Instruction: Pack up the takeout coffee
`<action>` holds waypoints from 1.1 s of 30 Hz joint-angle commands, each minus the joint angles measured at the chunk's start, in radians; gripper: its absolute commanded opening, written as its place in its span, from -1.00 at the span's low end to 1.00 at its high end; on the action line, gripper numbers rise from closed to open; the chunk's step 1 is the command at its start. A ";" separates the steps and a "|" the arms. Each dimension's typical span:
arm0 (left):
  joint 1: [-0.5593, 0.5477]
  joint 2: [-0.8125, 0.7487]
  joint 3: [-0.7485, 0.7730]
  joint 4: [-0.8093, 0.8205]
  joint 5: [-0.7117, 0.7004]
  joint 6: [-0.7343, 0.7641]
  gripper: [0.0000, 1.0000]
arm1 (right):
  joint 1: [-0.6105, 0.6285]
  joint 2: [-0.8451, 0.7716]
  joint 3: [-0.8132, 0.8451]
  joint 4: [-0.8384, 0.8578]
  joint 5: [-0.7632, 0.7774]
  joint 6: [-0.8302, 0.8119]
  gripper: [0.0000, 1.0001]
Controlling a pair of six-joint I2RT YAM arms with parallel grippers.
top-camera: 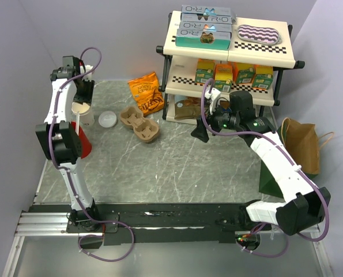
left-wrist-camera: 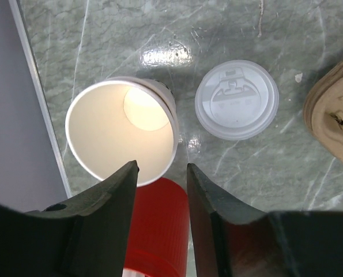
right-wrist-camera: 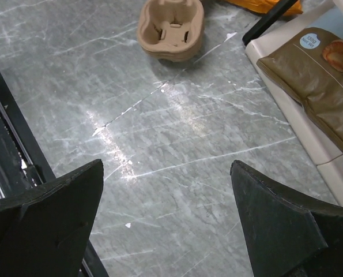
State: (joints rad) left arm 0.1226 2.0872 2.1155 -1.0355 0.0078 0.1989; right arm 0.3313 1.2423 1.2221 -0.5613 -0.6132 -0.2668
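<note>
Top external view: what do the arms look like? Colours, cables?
The left arm and right arm have white links, black joint housings and a looping purple cable. The left end effector and right end effector each have two black wedge-shaped fingers. Green lights glow on the right wrist.

- The table top [right-wrist-camera: 177, 144] is gleaming like polished grey marbled stone, smooth and throwing back bright patches of light.
- The paper cup [left-wrist-camera: 120, 130] is looking matt and cream inside, with a smoothly rolled rim.
- The lid [left-wrist-camera: 236, 99] is showing as white moulded plastic with a soft sheen.
- The cup carrier [right-wrist-camera: 171, 29] is looking like brown pressed pulp, rough and dull.
- The red cup [left-wrist-camera: 159, 225] is shining as ribbed plastic.
- The left gripper [left-wrist-camera: 161, 170] is showing fingers [left-wrist-camera: 102, 219] of dull black plastic, faintly grainy.
- The snack bag [top-camera: 148, 92] is glinting like crinkled orange foil.
- The paper bag [top-camera: 301, 144] is looking brown inside, dark green outside and matt.
</note>
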 commanded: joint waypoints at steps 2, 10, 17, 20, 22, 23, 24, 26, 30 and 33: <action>-0.001 0.033 0.044 0.031 0.020 0.045 -0.12 | 0.006 -0.032 -0.004 0.024 0.007 -0.014 0.94; -0.001 0.043 0.034 0.045 0.004 0.069 -0.22 | 0.005 -0.020 -0.001 0.029 0.020 -0.023 0.95; -0.001 0.045 0.020 0.052 0.003 0.083 -0.22 | 0.005 -0.003 0.014 0.034 0.023 -0.028 0.96; -0.001 0.056 0.034 0.046 0.001 0.082 -0.18 | 0.005 0.003 0.016 0.032 0.026 -0.029 0.96; 0.000 0.063 0.043 0.046 0.004 0.082 -0.16 | 0.005 0.006 0.017 0.034 0.027 -0.031 0.96; -0.001 0.063 0.043 0.045 0.006 0.082 -0.16 | 0.006 0.006 0.017 0.032 0.026 -0.031 0.96; -0.001 0.065 0.044 0.043 0.015 0.079 -0.16 | 0.005 0.008 0.017 0.032 0.027 -0.032 0.96; -0.001 0.065 0.043 0.045 0.021 0.079 -0.17 | 0.005 0.009 0.017 0.032 0.029 -0.034 0.96; -0.001 0.070 0.037 0.043 0.021 0.082 -0.24 | 0.005 0.011 0.016 0.034 0.033 -0.034 0.96; -0.001 0.071 0.034 0.046 0.017 0.083 -0.32 | 0.005 0.013 0.019 0.032 0.033 -0.037 0.97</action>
State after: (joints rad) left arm 0.1230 2.1628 2.1159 -1.0069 0.0124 0.2718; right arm 0.3313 1.2491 1.2221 -0.5610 -0.5835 -0.2893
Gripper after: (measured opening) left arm 0.366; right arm 0.982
